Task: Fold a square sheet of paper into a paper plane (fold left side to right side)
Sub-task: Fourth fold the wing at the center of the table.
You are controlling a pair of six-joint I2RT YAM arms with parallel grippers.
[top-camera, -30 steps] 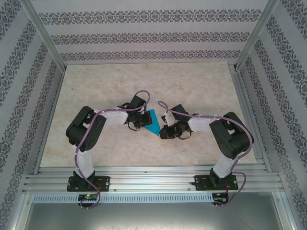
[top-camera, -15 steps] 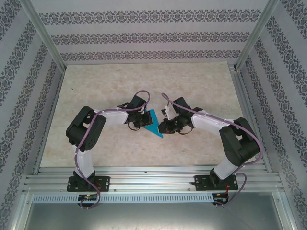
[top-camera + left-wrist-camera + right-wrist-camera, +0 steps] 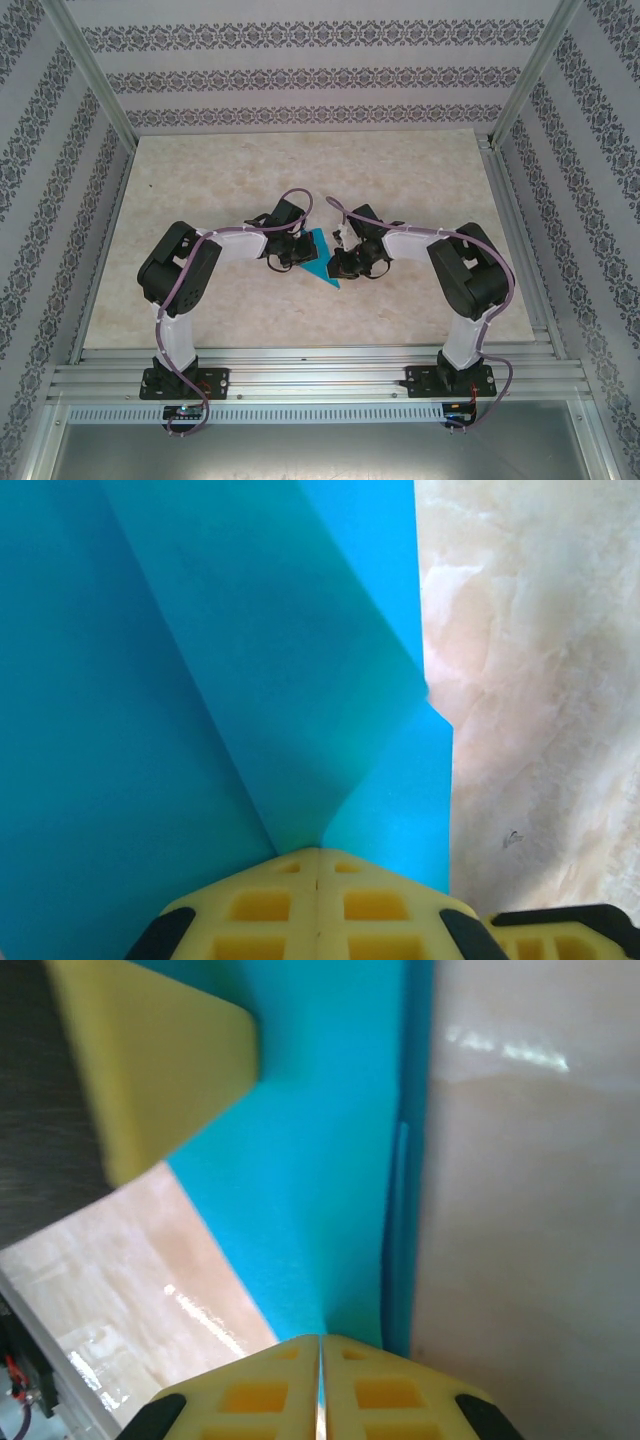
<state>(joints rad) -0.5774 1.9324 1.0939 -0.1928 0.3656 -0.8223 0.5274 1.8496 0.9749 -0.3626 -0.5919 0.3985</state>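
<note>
Pressing down on the creased paper plane (image 3: 322,258) lying centrally on the table (image 3: 420,170), long axis running far-to-near: left jaws together on its left flap, right jaws together at its right folded edge.

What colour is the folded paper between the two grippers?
Bright cyan-blue, plain and unmarked. The paper shows best in the left wrist view.

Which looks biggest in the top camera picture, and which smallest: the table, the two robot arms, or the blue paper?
1. The table.
2. The left arm and the right arm. They look about alike, so I can't rank one over the other.
3. The blue paper.
</note>
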